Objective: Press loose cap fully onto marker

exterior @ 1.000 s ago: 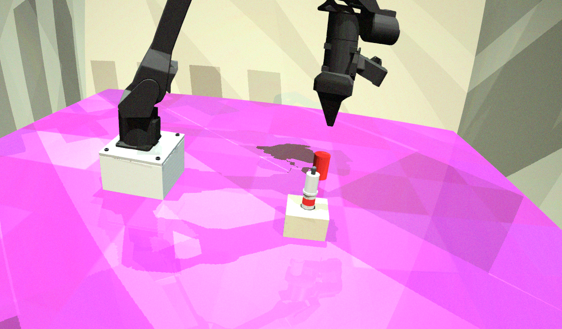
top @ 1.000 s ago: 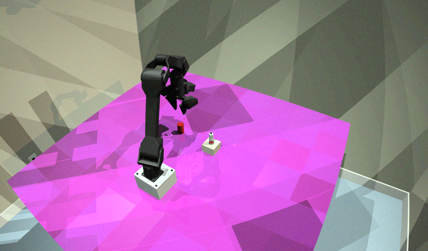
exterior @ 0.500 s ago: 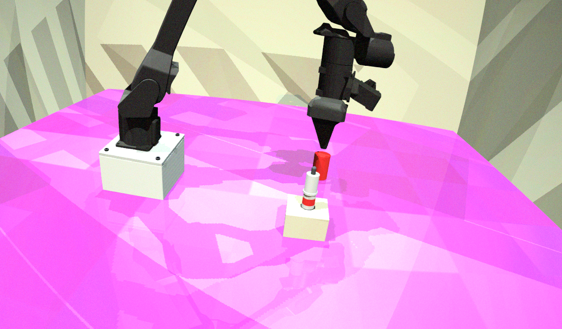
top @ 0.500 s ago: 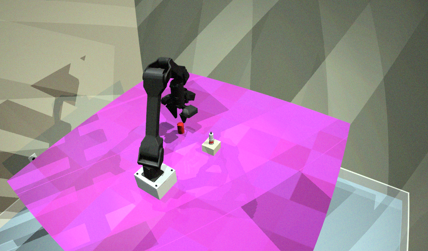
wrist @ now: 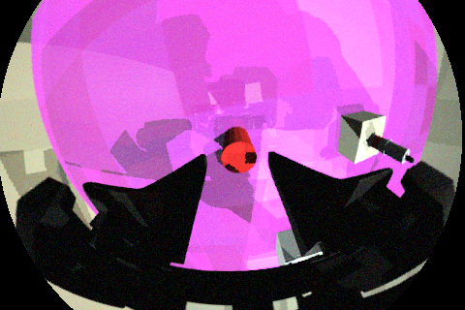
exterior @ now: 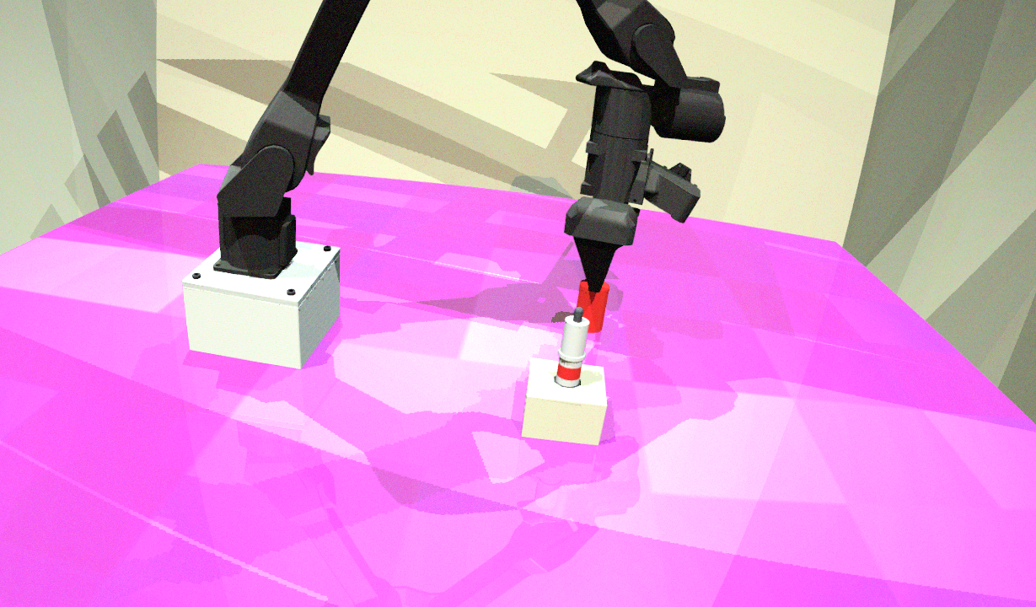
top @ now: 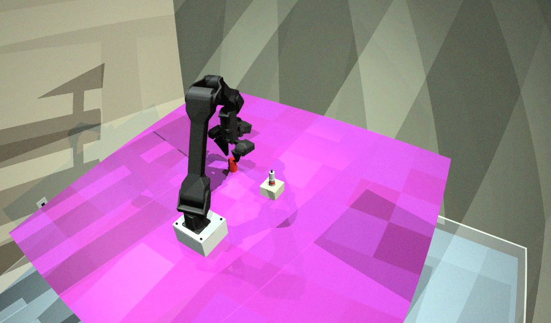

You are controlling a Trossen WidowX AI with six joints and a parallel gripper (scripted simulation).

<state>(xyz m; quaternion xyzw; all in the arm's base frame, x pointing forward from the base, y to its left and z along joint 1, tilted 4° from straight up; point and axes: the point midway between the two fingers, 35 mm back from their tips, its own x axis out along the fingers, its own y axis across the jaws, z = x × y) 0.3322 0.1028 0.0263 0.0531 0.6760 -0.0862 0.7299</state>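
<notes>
The red cap (top: 233, 165) (exterior: 598, 308) (wrist: 237, 157) stands upright on the table. My gripper (top: 232, 158) (exterior: 595, 289) (wrist: 237, 158) is open and points down right over the cap, its fingertips at about the height of the cap's top. In the wrist view the cap shows in the gap between the fingers, with space on both sides. The marker (top: 271, 176) (exterior: 573, 339) (wrist: 388, 149), white with a red band and a dark tip, stands upright and uncapped in the cream holder block (top: 274, 193) (exterior: 563, 419) (wrist: 352, 141).
The arm's white base box (top: 197, 241) (exterior: 244, 325) stands on the magenta table (top: 156, 281) (exterior: 204, 528), to the left of the holder block in the top and exterior views. The holder block and the upright marker are close to the cap, on the right side in the wrist view.
</notes>
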